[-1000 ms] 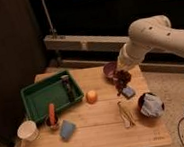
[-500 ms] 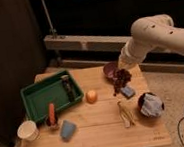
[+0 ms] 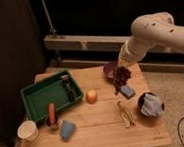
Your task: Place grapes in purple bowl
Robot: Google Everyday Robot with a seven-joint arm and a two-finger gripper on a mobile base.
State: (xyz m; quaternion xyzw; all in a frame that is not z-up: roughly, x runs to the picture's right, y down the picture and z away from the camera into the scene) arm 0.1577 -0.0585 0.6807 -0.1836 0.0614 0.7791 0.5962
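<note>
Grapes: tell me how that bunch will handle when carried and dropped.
The grapes hang below the end effector, which is shut on them by the purple bowl, so the bunch probably dangles and swings rather than staying stiff. It looks small, so it is likely light. Being round berries, loose ones could roll once released.
</note>
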